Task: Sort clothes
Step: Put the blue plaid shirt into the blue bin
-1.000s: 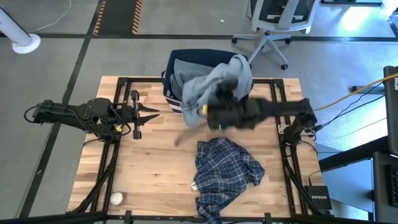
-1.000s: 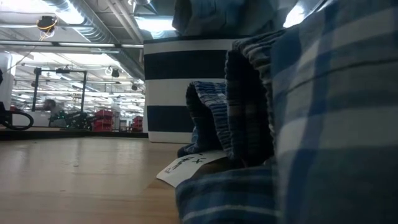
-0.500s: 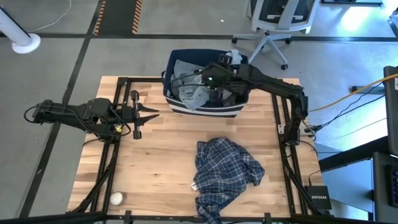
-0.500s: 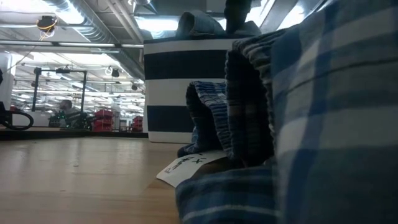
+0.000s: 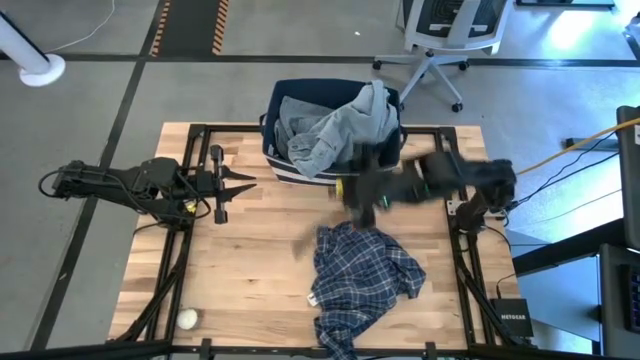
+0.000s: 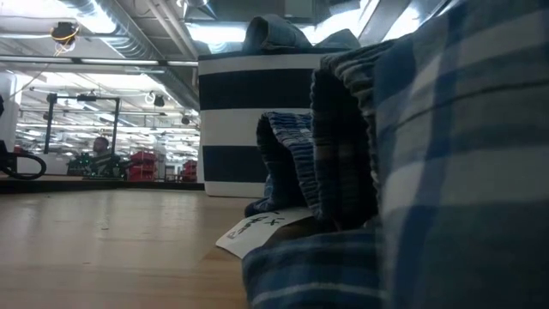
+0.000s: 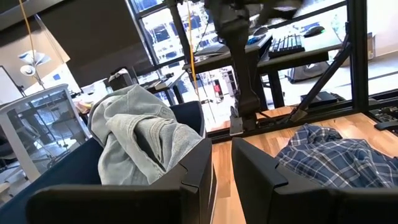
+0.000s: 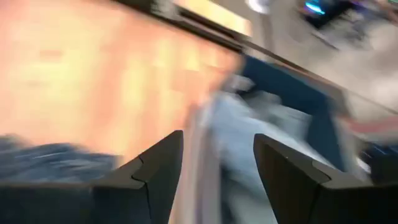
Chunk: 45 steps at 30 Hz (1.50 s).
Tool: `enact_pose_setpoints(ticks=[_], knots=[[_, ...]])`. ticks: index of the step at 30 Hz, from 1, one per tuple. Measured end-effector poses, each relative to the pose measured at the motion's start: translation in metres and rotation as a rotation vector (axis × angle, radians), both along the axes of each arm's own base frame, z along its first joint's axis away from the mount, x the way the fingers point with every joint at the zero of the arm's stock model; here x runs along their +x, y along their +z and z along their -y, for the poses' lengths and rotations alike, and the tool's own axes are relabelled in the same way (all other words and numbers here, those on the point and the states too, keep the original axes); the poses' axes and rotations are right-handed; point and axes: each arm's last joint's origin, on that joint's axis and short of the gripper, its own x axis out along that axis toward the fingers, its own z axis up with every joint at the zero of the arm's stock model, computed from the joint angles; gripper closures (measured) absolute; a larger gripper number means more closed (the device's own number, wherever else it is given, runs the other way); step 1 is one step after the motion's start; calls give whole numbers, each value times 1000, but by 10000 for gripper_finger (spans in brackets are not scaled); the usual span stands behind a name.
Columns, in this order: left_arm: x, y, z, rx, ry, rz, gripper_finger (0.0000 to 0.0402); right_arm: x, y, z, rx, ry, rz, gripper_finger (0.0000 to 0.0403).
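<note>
A blue plaid shirt [image 5: 365, 275] lies crumpled on the wooden table, near its front edge; it fills the right of the low view [image 6: 429, 172]. Light grey and denim-like garments [image 5: 350, 125] are heaped in the navy striped bin [image 5: 272, 120] at the table's far edge, one hanging over its rim. My right gripper [image 5: 355, 195] is blurred, above the table between bin and shirt; its wrist view [image 8: 217, 162] shows it open and empty. My left gripper [image 5: 250, 180] waits at the table's left, its fingers [image 7: 199, 168] close together, empty.
A small white ball [image 5: 187, 319] lies at the table's near left corner. A white label [image 6: 253, 230] sticks out from under the plaid shirt. Bare wood lies between the left arm and the shirt. An office chair [image 5: 440, 30] stands beyond the bin.
My right gripper has carried the light grey garment from the bin's front edge over the bin and let it go there; the garment now lies heaped on the bin. The gripper has then swung back fast toward the near edge, above the plaid shirt's far end.
</note>
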Motion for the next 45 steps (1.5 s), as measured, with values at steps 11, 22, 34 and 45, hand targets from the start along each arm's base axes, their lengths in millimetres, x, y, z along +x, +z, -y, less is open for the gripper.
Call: enact_pose_setpoints(ticks=[11, 22, 34, 45], knots=[[0, 0, 0, -27, 0, 4, 343, -31, -56, -113, 129, 75, -139, 173], [5, -6, 1, -57, 0, -42, 343, -49, -138, -125, 162, -144, -474, 72], [8, -7, 1, -52, 1, -51, 343, -77, -206, -108, 129, -219, -709, 72], [8, -7, 1, -37, 0, -54, 343, -81, -264, -104, 393, -103, -573, 73]])
